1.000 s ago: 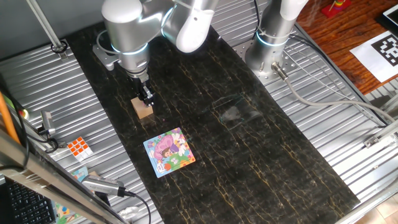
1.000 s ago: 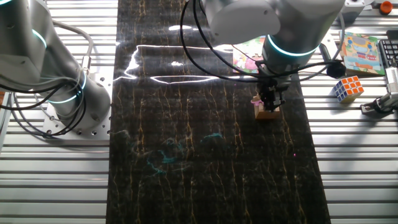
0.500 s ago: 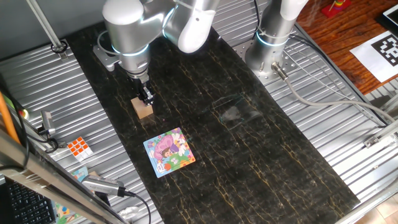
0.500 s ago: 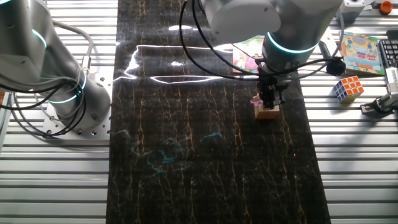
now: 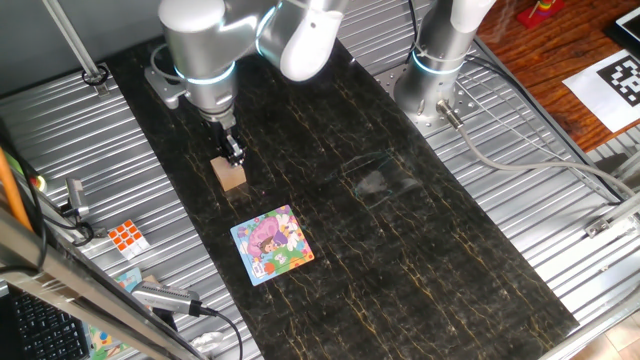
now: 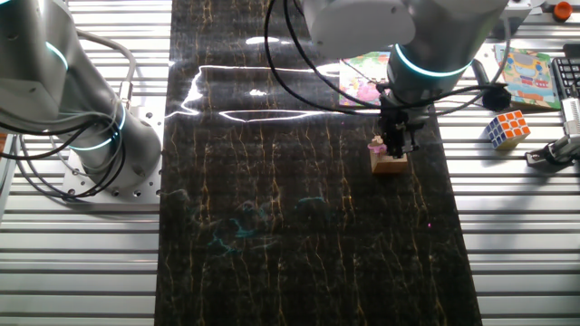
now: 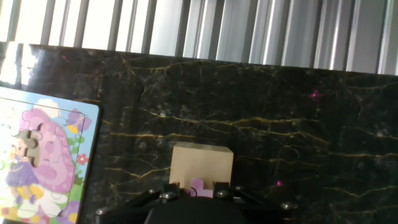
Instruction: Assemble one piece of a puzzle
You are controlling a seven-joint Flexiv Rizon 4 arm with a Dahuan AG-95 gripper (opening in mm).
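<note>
A tan wooden cube is showing plain pale sides on a black, gold-veined marble-look mat. The light-blue-bordered square puzzle board is displaying pink, yellow and green cartoon colours.

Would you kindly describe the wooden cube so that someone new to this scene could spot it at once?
Find the dark marble-patterned mat running down the table, then the arm's end effector above it. Directly beneath sits the wooden cube, a short way from the colourful puzzle. It alone is plain tan and blocky; the puzzle is flat, and the twisty cube is orange and white.
</note>
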